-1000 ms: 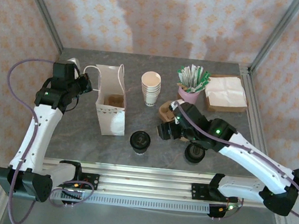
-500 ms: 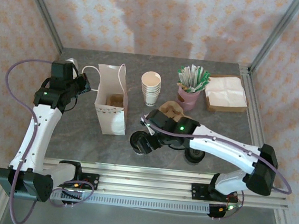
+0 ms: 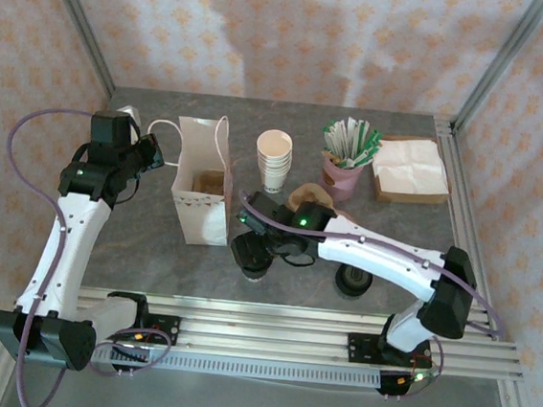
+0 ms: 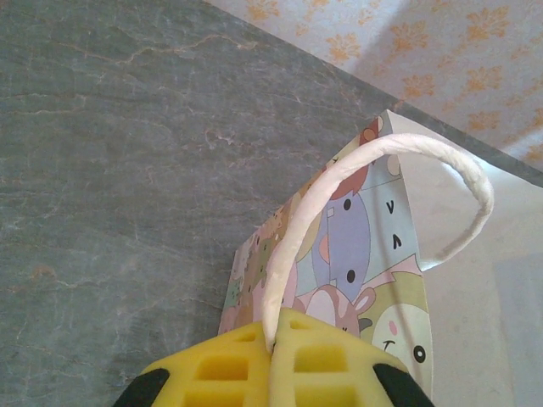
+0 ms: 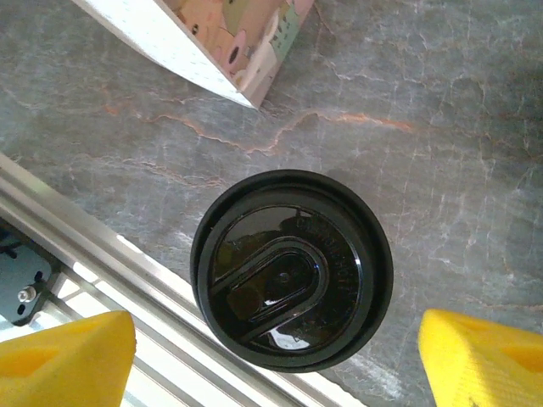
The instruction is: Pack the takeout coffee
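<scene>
The takeout coffee is a small cup with a round black lid, seen from straight above in the right wrist view. It stands near the table's front edge, right of the paper bag. My right gripper is open above it, one yellow finger on each side and clear of the lid. In the top view this gripper covers most of the cup. My left gripper is shut on the bag's white handle, at the bag's left side. The bag stands upright and open.
A stack of lidless cream cups stands behind the coffee. A loose stack of black lids sits to its right. A cardboard carrier, a pink cup of sachets and a napkin tray lie further back. The metal rail runs close in front.
My right gripper has swept left from beside the stack of lids to a spot over the lidded cup. The left gripper has kept its hold on the handle and barely moved.
</scene>
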Tool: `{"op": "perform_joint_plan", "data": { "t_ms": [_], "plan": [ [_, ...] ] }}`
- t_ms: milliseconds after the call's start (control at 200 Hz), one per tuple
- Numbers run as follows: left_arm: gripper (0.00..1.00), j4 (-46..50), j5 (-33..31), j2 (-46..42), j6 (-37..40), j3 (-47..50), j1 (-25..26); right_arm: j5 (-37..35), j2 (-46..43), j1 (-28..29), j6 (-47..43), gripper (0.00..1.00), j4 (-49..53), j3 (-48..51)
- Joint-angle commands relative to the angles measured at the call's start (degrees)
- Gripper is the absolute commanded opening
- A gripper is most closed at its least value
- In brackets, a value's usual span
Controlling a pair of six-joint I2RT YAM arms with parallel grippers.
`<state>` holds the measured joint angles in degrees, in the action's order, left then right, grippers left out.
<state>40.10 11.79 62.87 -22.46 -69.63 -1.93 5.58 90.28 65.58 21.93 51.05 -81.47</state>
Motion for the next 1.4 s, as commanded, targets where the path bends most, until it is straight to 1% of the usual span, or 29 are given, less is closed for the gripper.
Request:
{"op": "perform_joint_plan", "data": {
  "t_ms": [0,115,185,245,415,871,1396],
  "plan": [
    [0.05,1.4,0.9,-1.2,0.3,-0.3,-0.5,-3.4,2.3,1.9,4.1,0.86,3.3,-2.9],
    [0.05,1.4,1.2,-1.4,0.2,-0.2,-0.5,-4.5,5.8,2.5,5.2,0.86,5.9,-5.7],
    [0.05,1.3,1.3,-1.6,0.2,-0.1,-0.5,-4.4,6.6,2.6,5.5,0.82,5.8,-6.0],
    [0.05,1.4,1.4,-1.5,0.2,0.0,-0.5,-4.7,6.9,2.6,5.9,0.81,6.1,-6.2],
    [0.05,1.3,1.4,-1.8,0.4,0.3,-0.5,-4.7,7.7,2.6,6.5,0.83,6.8,-6.7],
    [0.05,1.0,2.1,-1.8,0.4,0.5,-0.5,-5.3,10.3,2.8,6.9,0.84,8.6,-7.8],
    [0.04,0.5,2.7,-1.7,0.3,0.9,-0.5,-6.2,11.7,2.8,6.9,0.79,7.6,-7.3]
  ]
}}
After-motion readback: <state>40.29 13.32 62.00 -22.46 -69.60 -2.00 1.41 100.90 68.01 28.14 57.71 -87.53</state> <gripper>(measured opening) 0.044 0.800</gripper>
